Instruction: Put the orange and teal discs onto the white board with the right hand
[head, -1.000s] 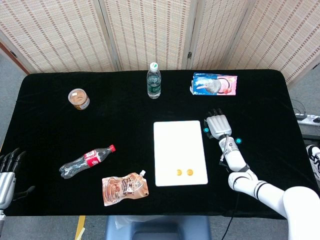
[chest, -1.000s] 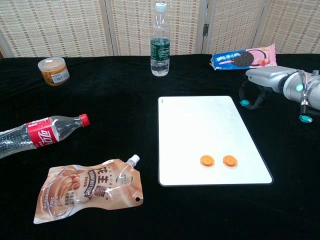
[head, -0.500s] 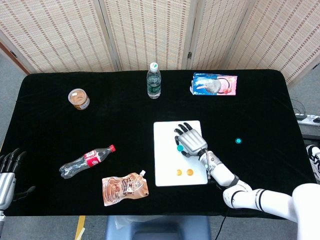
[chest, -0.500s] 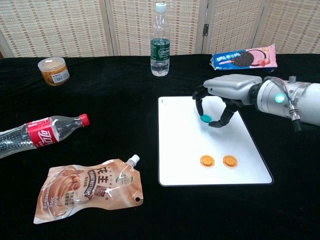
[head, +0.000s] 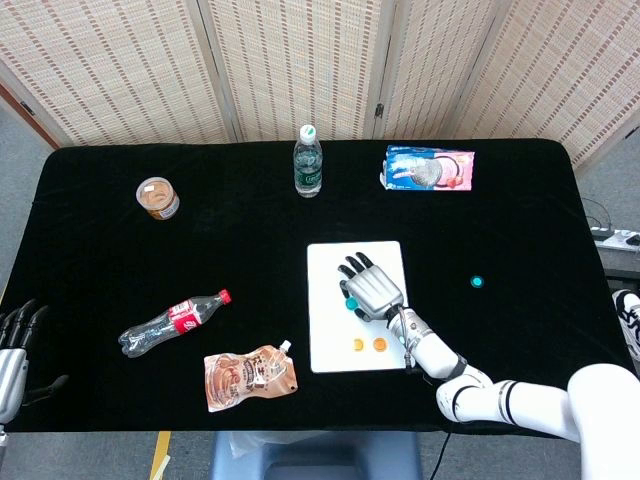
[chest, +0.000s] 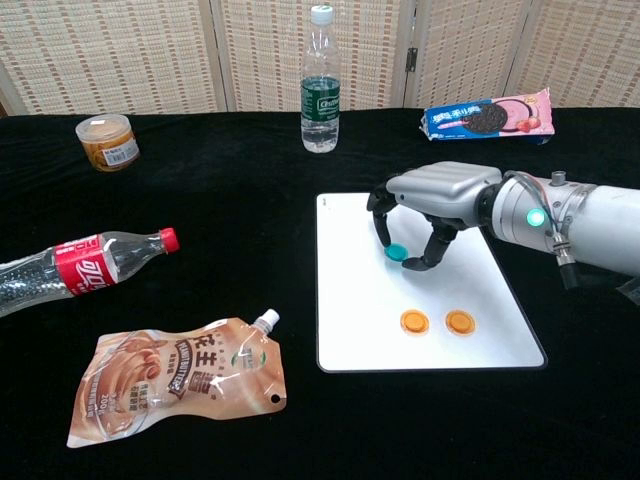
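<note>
Teal disc (chest: 397, 252), small, flat and round, pinched between the curled fingertips (chest: 384, 236) of the right hand (chest: 432, 205) over the upper middle of the white board (chest: 360, 300); whether the disc touches the board surface cannot be told. A second teal disc (head: 477, 282) lies alone on the black table (head: 200, 250), well to the right of the board. Two orange discs (chest: 414, 322), the same small round shape with a slightly raised rim, lie side by side and apart from each other on the lower part of the board. The board is a plain white rectangle with rounded corners, lying flat. Left hand (head: 14, 350), at the near left edge of the table, holds nothing, its fingers straight and slightly apart. Around the board: water bottle (chest: 320, 85), cookie packet (chest: 487, 117), cola bottle (chest: 80, 262) on its side, spouted pouch (chest: 175, 385) and a small jar (chest: 108, 142).
</note>
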